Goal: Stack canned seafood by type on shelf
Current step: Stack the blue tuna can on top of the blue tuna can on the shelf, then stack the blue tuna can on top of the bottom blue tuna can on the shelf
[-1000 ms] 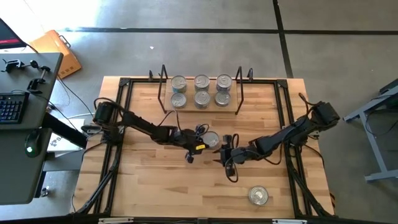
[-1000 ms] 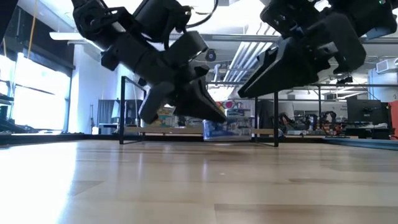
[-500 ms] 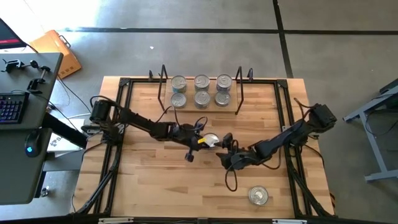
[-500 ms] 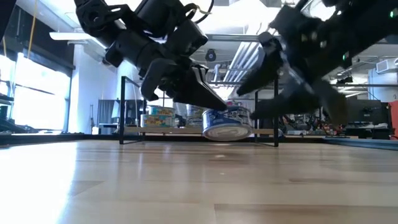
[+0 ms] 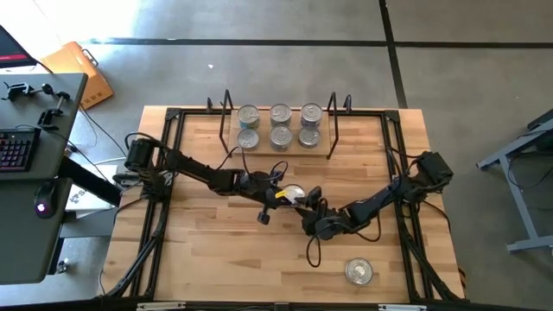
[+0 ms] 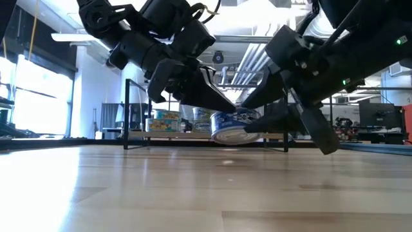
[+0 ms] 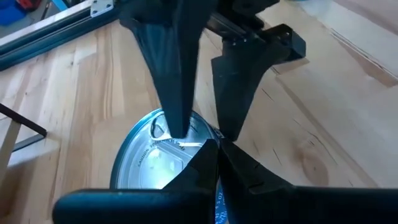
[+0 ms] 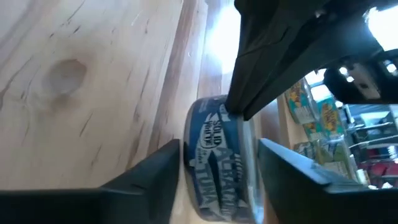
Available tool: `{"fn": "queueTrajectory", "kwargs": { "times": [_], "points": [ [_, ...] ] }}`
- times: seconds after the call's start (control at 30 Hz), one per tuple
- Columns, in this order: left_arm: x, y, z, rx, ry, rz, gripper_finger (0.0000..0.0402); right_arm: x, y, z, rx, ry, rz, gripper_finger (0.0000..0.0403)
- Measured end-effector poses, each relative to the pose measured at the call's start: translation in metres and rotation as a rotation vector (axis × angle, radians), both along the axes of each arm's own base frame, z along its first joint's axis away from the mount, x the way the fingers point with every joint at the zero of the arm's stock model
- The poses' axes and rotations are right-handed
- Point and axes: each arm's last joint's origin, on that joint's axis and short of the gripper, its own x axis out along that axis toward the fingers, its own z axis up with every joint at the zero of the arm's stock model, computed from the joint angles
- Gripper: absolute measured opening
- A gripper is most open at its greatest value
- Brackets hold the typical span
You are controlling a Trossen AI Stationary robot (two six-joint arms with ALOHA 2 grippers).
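Observation:
A blue-labelled tin point(image 5: 295, 194) with a silver top is in the air over the table's middle, tilted in the low view point(image 6: 233, 127). My left gripper point(image 5: 283, 197) reaches in from the left and is shut on it. My right gripper point(image 5: 304, 206) comes from the right and is open. Its two fingers point(image 8: 155, 180) stand on either side of the tin point(image 8: 214, 155), one over the top face and one under the bottom; I cannot tell whether they touch. The shelf point(image 5: 263, 149) at the far edge carries several silver-topped tins point(image 5: 279, 125). My left gripper holds the tin by its rim point(image 7: 208, 144), pinched between the two fingertips at the edge of the silver top. The fingers slant down at it from the table's left point(image 6: 219, 103). The tin is lifted clear of the table and tilted.
One more silver-topped tin point(image 5: 359, 271) stands alone near the table's near right corner. The shelf's black wire end frames point(image 5: 226, 121) rise at the far edge. A desk with a keyboard point(image 5: 17, 147) stands left of the table. Bare wood lies at the near left.
My right gripper has moved toward the table's left, up to the tin, and turned, so its fingers now straddle the tin. My left gripper has raised the tin a little off the table and keeps its hold.

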Motion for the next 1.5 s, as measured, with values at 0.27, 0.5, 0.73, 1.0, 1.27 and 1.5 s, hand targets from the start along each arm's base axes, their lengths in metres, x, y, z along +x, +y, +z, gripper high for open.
{"fn": "queueTrajectory", "kwargs": {
  "times": [0.27,0.5,0.73,1.0,1.27,1.5],
  "points": [
    [0.0,-0.007,0.006,-0.018,-0.033,-0.004,0.0001,0.0,-0.002,-0.001,0.06,-0.011,-0.015,0.0062],
    [-0.012,-0.012,0.035,0.003,-0.046,0.024,0.002,-0.001,0.002,-0.002,0.086,-0.024,-0.027,0.001],
    [-0.026,-0.017,0.039,0.031,0.068,-0.004,0.0035,-0.002,0.008,0.003,0.133,-0.101,-0.096,0.0021],
    [-0.015,-0.023,-0.001,0.084,0.139,-0.067,0.0082,0.002,-0.003,0.009,0.455,-0.103,-0.129,0.0104],
    [-0.006,-0.019,-0.029,0.156,0.147,-0.012,0.0112,0.002,-0.027,-0.002,0.661,0.019,-0.231,0.0182],
    [-0.005,-0.019,-0.031,0.155,0.144,-0.012,0.0113,0.008,-0.023,0.003,0.747,-0.017,-0.158,0.0183]
  ]
}}
